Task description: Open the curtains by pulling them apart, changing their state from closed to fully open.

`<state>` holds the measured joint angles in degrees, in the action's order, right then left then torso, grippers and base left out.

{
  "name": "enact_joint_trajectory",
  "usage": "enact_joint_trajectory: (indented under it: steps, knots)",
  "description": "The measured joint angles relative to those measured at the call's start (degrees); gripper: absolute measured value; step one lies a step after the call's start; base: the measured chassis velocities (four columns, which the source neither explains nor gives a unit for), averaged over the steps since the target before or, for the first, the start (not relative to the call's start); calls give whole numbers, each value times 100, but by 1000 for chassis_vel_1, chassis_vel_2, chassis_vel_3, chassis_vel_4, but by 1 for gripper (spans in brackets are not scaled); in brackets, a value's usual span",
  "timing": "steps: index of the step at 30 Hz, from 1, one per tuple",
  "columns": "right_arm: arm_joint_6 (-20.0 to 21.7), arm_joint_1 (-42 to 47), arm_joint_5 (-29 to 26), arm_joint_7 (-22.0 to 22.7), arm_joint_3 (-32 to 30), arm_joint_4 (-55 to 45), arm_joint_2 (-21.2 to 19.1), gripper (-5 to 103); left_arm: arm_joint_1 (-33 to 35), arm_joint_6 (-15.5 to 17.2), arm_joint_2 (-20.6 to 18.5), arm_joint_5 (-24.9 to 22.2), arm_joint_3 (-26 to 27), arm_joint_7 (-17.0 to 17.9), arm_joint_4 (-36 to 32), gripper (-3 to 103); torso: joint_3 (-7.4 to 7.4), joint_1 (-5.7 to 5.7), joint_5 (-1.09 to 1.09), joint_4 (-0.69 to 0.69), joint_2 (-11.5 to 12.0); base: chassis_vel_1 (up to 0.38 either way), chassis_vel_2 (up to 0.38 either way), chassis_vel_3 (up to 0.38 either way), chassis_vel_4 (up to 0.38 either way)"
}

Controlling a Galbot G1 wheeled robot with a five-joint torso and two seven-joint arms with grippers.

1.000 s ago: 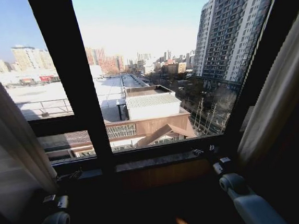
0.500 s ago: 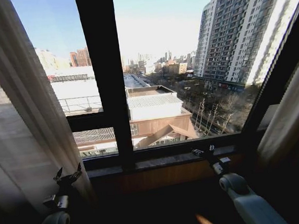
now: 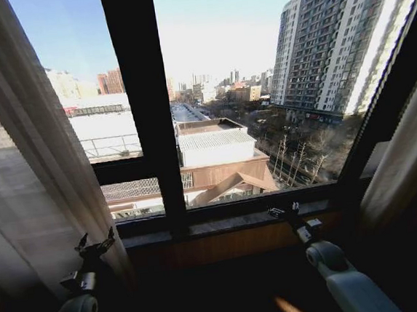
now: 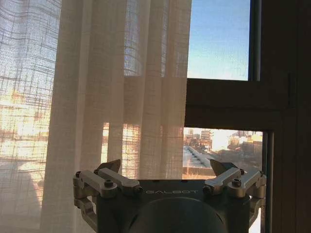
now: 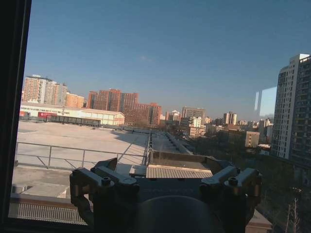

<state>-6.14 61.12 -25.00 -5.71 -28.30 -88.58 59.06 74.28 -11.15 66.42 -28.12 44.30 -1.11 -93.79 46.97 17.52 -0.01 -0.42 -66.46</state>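
The curtains hang parted at both sides of the window. The left curtain (image 3: pixel 34 164) is sheer off-white and pleated, and it also shows in the left wrist view (image 4: pixel 97 97). The right curtain (image 3: pixel 406 160) is bunched at the far right. My left gripper (image 3: pixel 94 248) is open, low at the left curtain's inner edge, with nothing between its fingers (image 4: pixel 165 167). My right gripper (image 3: pixel 283 211) is open above the sill and faces bare glass (image 5: pixel 163 165), well apart from the right curtain.
A thick dark mullion (image 3: pixel 142 111) splits the window, with a crossbar at mid height. A dark stone sill (image 3: pixel 229 223) runs under the glass, close in front of both grippers. City roofs and a tower block lie outside.
The camera has slid to the left: the mullion and both curtains moved right in the picture, and more of the left curtain shows. Over the last half second nothing has moved.
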Motion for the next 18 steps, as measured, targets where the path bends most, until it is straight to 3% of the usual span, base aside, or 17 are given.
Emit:
enact_joint_trajectory:
  steps: [18]
  knots:
    - [0,0,0,-2,0,-2,0,100,0,0,0,0,0,1,0,100,0,0,0,-2,0,4,6,-6,-7]
